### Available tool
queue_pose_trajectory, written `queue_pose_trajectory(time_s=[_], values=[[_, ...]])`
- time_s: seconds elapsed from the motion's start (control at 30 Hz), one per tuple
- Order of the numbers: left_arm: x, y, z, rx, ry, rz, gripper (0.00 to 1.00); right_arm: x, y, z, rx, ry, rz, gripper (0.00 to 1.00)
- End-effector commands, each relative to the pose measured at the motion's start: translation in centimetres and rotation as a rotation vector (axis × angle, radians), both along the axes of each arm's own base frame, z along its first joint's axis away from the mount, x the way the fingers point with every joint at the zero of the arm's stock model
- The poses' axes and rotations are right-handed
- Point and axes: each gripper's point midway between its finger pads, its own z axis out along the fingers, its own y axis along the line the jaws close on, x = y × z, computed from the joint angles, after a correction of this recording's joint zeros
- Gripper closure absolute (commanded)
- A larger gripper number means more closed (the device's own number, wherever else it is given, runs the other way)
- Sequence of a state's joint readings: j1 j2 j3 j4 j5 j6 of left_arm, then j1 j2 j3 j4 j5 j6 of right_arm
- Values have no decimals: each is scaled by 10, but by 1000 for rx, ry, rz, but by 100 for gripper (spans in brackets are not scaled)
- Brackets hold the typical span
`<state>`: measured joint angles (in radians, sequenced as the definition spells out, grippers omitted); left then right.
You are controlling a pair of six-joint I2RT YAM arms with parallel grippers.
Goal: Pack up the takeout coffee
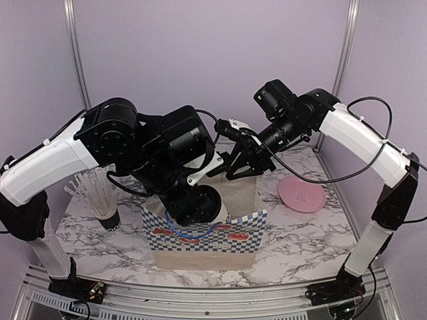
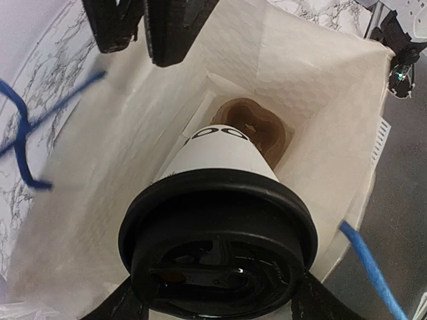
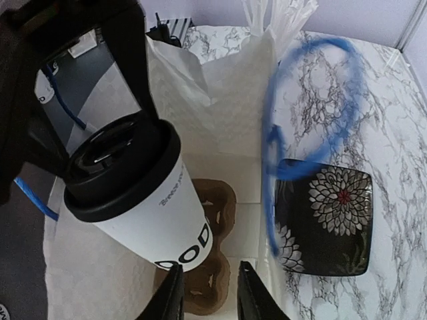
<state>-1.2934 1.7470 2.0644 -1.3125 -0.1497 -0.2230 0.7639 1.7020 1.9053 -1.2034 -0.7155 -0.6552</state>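
- The takeout coffee (image 3: 150, 213) hangs inside the open paper bag (image 1: 207, 237), which stands near the middle of the table. It is tilted: the black lid (image 2: 217, 247) is up and toward the left arm, and the base points down into the bag.
- The left gripper (image 2: 219, 287) has the cup clamped between its fingers by the lid, so the cup's long axis runs straight away from that wrist.
- The brown cardboard cup carrier (image 2: 257, 127) lies on the bag floor. One of its wells shows just past the cup's base, on the far side from the wrist. I cannot tell whether the base touches it.
- My judgement is that the coming move turns on this offset: the base has to go down and a little toward that well, and the cup has to come upright.
- The right gripper (image 3: 208, 293) sits at the bag's far right rim, above the carrier. Its fingers are a narrow gap apart with nothing between them.
- Outside the bag, a black floral plate (image 3: 327, 220) lies just beside it and a cup of straws (image 1: 100, 193) stands to the left.
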Motion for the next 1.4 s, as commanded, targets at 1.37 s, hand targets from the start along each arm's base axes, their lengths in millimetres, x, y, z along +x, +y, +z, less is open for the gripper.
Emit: queue_pose_trajectory(time_s=[1.37], values=[[-105, -15, -36, 106, -94, -22, 62, 42, 30, -111, -74, 15, -66, 55]])
